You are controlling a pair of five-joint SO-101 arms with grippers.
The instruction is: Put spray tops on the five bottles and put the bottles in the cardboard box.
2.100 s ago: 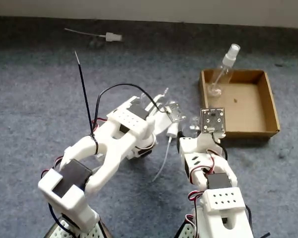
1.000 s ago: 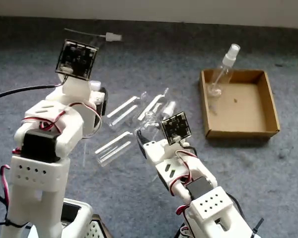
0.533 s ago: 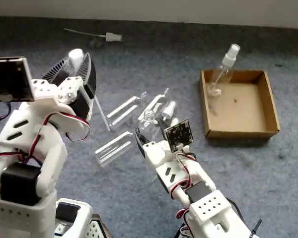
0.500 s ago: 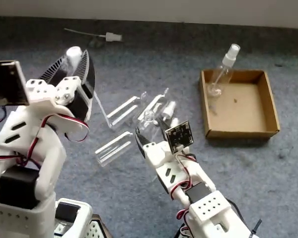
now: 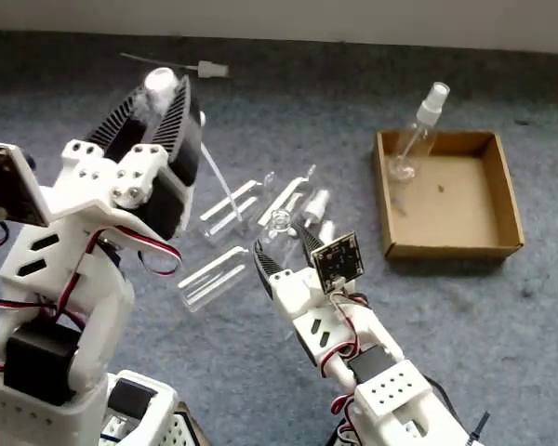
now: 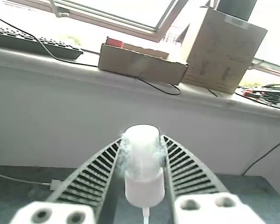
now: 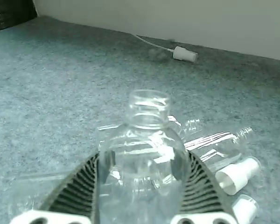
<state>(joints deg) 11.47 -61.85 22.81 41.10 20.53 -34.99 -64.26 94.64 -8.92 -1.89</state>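
Five bottles and five tops, counted across the views. The box (image 5: 451, 249) holds one: a capped bottle (image 5: 412, 144) leaning in a far corner, its top (image 5: 435, 96) standing above the rim. The right gripper (image 5: 284, 247) sits near the box, low over the carpet (image 5: 502, 353). Its jaws are part-way closed around a bare bottle (image 5: 279, 221), which is upright with its open neck up; the right wrist view shows the ribbed fingers (image 7: 81, 186) pressed to both sides of it. Two loose tops (image 5: 314, 203) (image 5: 326, 230) lie between that bottle and the box, just beside the gripper. Three more bare bottles lie on their sides on the carpet beyond the right gripper from the box: one (image 5: 288, 193) nearest the box, one (image 5: 228, 206) next to it, and one (image 5: 212, 276) farther off again. The fifth top (image 5: 211, 69) lies with its thin tube well apart from the box, near the far wall. The left gripper (image 5: 158, 93) is the thing farthest from the box and is raised high above the carpet. Its jaws are nearly closed on the white head of a top (image 6: 142, 168), and that top's tube (image 5: 219, 177) slants down toward the lying bottles
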